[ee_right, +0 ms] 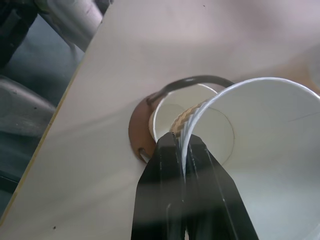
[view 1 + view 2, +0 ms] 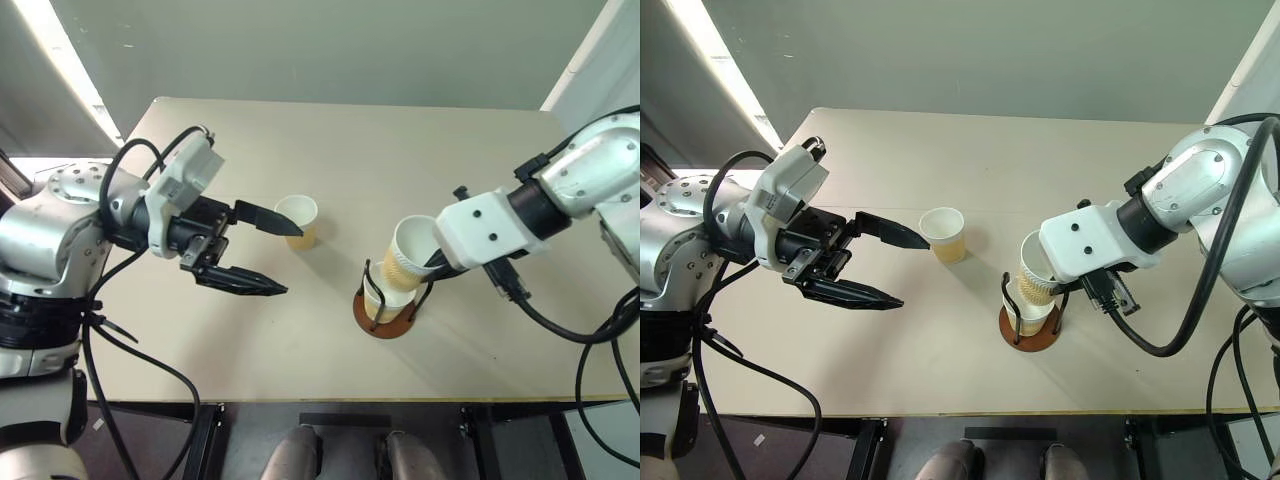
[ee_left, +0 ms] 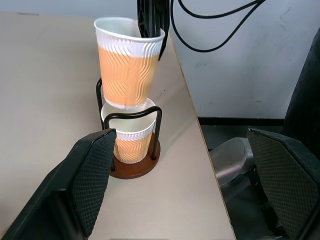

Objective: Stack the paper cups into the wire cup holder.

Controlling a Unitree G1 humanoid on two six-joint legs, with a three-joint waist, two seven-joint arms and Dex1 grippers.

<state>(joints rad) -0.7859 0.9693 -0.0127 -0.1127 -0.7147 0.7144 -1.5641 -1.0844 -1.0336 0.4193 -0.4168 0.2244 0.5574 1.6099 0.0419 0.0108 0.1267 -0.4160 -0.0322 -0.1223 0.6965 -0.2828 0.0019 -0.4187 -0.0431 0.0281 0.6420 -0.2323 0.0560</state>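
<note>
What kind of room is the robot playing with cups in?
Probably a lab or workshop for testing robots. There is a plain beige table against a bare grey wall, with just paper cups and a wire cup holder laid out. Nothing homey is around.

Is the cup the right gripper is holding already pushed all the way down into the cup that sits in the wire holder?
No: the held cup is pinched at its rim by the right gripper, with only its base entering the seated cup in the wire holder.

Holder base (image 1: 137, 131) partly behind cup (image 1: 260, 150)
</note>
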